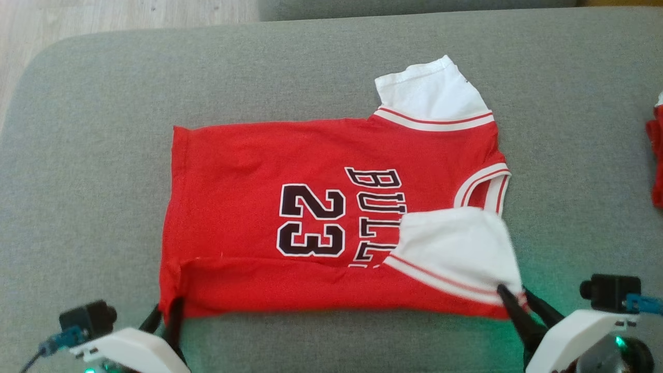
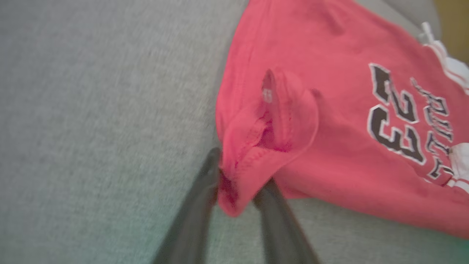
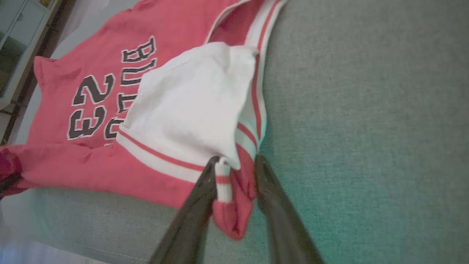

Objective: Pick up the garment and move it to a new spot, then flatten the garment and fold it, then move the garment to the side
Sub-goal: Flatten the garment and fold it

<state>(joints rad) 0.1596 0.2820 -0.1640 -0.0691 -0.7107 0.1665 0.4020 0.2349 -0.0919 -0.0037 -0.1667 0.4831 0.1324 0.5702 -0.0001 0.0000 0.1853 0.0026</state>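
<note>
The garment [image 1: 321, 207] is a red jersey with white sleeves and a black "23". It lies mostly flat on the grey cushion [image 1: 77, 155], hem to the left and collar to the right. Its near edge is folded over onto the front, and the near white sleeve [image 1: 461, 243] covers part of the lettering. My left gripper [image 1: 168, 308] is opening at the near hem corner; in the left wrist view the red cloth [image 2: 263, 124] bunches between the left gripper [image 2: 240, 174]. My right gripper [image 1: 514, 291] is opening at the near shoulder, with striped trim [image 3: 223, 183] still between the jaws of the right gripper [image 3: 236, 163].
Another red and white cloth [image 1: 657, 155] pokes in at the cushion's right edge. Wooden floor [image 1: 103, 15] lies beyond the cushion's far left corner. Bare grey cushion surrounds the jersey on all sides.
</note>
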